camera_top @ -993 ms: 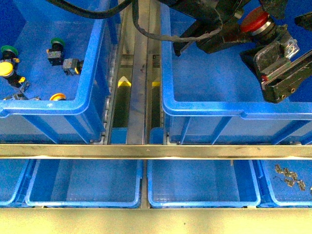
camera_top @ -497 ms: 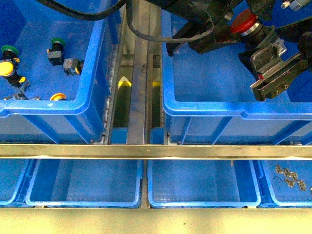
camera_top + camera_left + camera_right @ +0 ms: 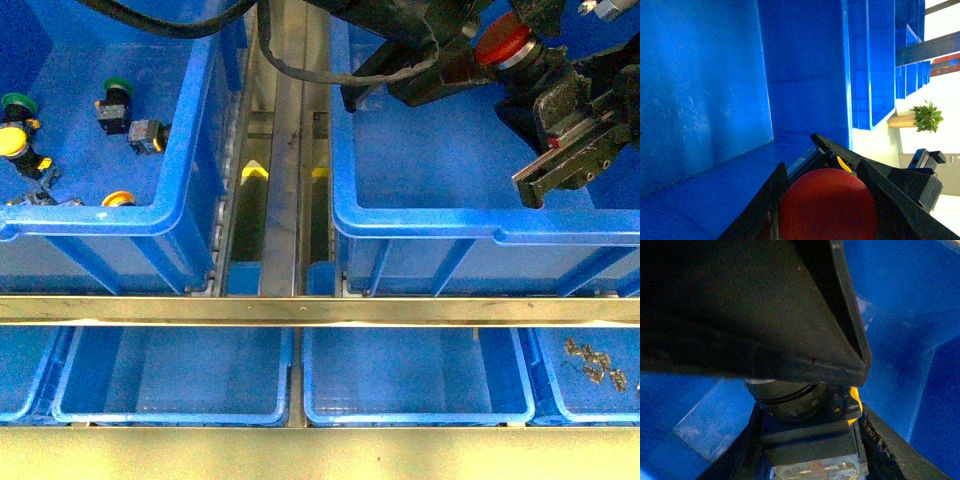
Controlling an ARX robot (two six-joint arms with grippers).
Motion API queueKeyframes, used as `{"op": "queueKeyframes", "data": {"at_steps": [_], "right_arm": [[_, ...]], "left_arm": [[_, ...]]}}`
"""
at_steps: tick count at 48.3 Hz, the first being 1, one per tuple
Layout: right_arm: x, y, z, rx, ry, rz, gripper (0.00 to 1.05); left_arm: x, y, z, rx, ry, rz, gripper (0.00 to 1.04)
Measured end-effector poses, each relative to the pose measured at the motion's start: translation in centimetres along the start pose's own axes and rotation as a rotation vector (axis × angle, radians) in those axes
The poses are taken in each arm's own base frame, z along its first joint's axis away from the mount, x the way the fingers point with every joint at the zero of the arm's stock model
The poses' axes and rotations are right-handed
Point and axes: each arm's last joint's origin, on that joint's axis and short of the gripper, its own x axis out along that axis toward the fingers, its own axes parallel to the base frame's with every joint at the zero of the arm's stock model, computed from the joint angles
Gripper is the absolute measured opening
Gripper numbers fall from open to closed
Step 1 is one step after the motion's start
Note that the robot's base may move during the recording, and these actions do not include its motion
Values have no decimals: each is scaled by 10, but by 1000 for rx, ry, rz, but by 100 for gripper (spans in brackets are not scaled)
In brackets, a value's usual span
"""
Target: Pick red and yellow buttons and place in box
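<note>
Waiting in the left bin point(image 3: 100, 218), the yellow button point(image 3: 12, 142) is not yet picked. Farther off, above the bare box point(image 3: 480, 225), the left gripper point(image 3: 825, 172) is clamped on the red button point(image 3: 503, 40). The right gripper point(image 3: 812, 450) flanks its body, grip unclear. Nothing looks delivered.

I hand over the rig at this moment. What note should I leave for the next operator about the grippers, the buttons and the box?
Left gripper: shut on the red button at its cap.
Right gripper: looks shut on the same button's body; it seems a handover.
The red button hangs above the box, not yet released.
The yellow button and a second yellow-orange cap lie in the left crate.
Done: nothing is in the box.
Left: drop red, fetch yellow.
</note>
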Motion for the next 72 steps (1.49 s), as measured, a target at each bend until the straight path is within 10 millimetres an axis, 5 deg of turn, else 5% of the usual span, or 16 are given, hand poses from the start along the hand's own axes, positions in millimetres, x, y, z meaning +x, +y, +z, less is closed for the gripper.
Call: {"op": "queueKeyframes", "data": {"at_steps": [18, 27, 39, 49, 59, 72], "right_arm": [[-7, 3, 6, 4, -27, 8, 40], [-11, 14, -12, 2, 70, 11, 40], [-11, 33, -6, -23, 63, 91, 40], [-18, 4, -14, 0, 109, 7, 40], [-28, -20, -17, 24, 118, -58, 39], [-43, -32, -11, 47, 102, -104, 35]], "left_arm": [[-27, 15, 8, 68, -88, 56, 99], [-45, 13, 25, 60, -177, 51, 97], [-48, -1, 24, 64, -195, -9, 97], [-81, 4, 20, 75, -220, -4, 97], [-133, 53, 7, 73, -267, 166, 97], [-180, 57, -13, 194, -332, 289, 97]]}}
